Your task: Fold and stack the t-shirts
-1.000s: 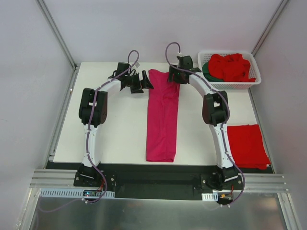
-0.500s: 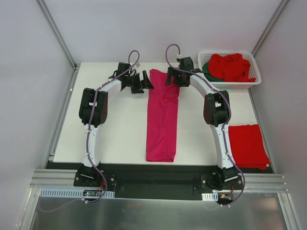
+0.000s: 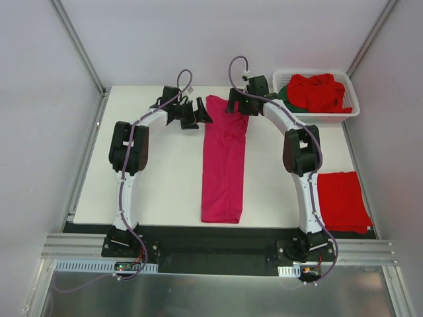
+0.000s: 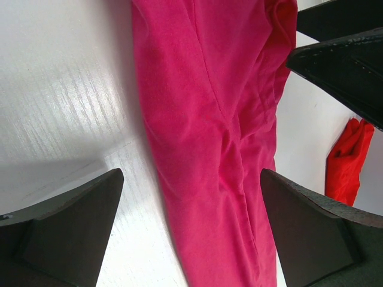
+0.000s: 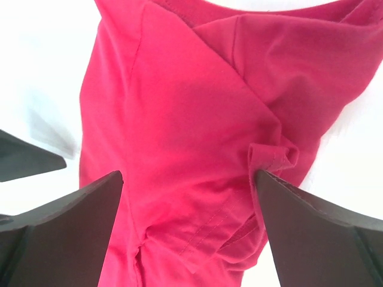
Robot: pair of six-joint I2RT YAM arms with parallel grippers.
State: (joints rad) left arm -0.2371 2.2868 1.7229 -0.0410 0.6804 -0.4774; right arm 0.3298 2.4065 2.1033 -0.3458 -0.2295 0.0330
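Magenta-pink t-shirt [image 3: 223, 165], folded to a narrow strip between two arms. Arched forward and inward, elbows bowed out. Left gripper [image 3: 196, 113] just left of the strip's far end, fingers [image 4: 66, 233] spread; right gripper [image 3: 236, 105] over its far right corner, equally wide. Ran lengthwise from both grippers back toward the bases. Folded red t-shirt [image 3: 340, 200] well behind and to the right of the right gripper.

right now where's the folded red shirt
Top view: the folded red t-shirt lies at the near right, outside the right arm, nearer than the white basket.
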